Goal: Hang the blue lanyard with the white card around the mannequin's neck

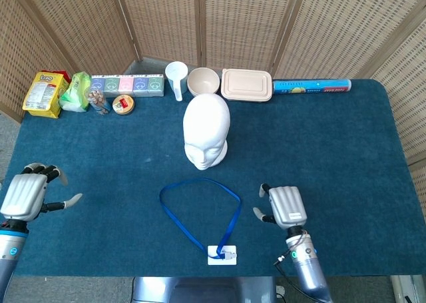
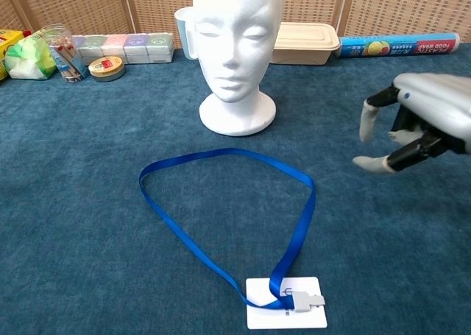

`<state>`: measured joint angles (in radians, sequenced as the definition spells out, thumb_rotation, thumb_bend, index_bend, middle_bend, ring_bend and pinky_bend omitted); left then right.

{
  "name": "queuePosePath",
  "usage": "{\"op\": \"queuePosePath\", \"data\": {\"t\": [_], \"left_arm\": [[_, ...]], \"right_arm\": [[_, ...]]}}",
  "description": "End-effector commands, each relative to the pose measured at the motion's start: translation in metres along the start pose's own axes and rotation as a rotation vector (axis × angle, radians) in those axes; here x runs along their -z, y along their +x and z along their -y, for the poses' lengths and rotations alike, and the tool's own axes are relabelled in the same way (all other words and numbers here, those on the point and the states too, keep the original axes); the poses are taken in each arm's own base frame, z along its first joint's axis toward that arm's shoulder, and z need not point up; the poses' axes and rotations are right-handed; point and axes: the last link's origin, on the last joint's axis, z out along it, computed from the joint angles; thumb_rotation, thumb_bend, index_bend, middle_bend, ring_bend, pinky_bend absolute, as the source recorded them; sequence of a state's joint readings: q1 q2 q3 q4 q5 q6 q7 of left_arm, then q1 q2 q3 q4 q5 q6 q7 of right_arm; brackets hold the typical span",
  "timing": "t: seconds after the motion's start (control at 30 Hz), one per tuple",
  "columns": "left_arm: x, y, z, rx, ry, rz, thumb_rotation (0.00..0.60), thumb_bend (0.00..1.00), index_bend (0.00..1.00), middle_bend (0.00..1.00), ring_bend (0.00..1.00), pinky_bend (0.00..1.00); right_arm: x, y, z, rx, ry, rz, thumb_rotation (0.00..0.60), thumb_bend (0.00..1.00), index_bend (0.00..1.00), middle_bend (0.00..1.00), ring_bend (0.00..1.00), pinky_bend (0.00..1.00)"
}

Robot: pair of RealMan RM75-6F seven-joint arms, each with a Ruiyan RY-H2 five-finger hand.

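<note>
On the blue surface (image 1: 346, 150), a blue lanyard (image 2: 221, 210) lies looped at frame centre, its white card (image 2: 287, 313) below; both robot hands (image 2: 419, 121) (image 1: 26, 196) are spread, holding nothing.

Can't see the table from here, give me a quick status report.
Both hands open, left hand, right hand beside the lanyard. Lanyard flat on the table, card attached. Mannequin neck bare, nothing blocking.

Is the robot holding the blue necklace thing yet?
No. The blue lanyard lies flat on the table, untouched. The right hand and left hand are both open and hold nothing.
</note>
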<state>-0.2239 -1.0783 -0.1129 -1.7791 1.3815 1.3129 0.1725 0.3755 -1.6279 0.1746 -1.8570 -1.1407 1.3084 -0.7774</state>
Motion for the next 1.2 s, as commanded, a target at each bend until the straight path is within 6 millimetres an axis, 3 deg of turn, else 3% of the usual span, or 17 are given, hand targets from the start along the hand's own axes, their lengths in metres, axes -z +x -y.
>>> {"op": "queuePosePath", "data": {"t": [0.03,1.2], "left_arm": [[0.000,0.000,0.001,-0.001,0.002,0.001,0.304,0.15,0.52,0.45,0.38,0.24],[0.000,-0.002,0.003,0.003,0.012,0.014,0.303,0.15,0.52,0.45,0.38,0.24]], "right_arm": [[-0.004,-0.008,0.005,0.007,-0.011,0.017,0.445,0.30,0.48,1.00,1.00,1.00],[-0.048,-0.043,0.051,0.038,-0.025,0.109,0.446,0.29,0.48,1.00,1.00,1.00]]}}
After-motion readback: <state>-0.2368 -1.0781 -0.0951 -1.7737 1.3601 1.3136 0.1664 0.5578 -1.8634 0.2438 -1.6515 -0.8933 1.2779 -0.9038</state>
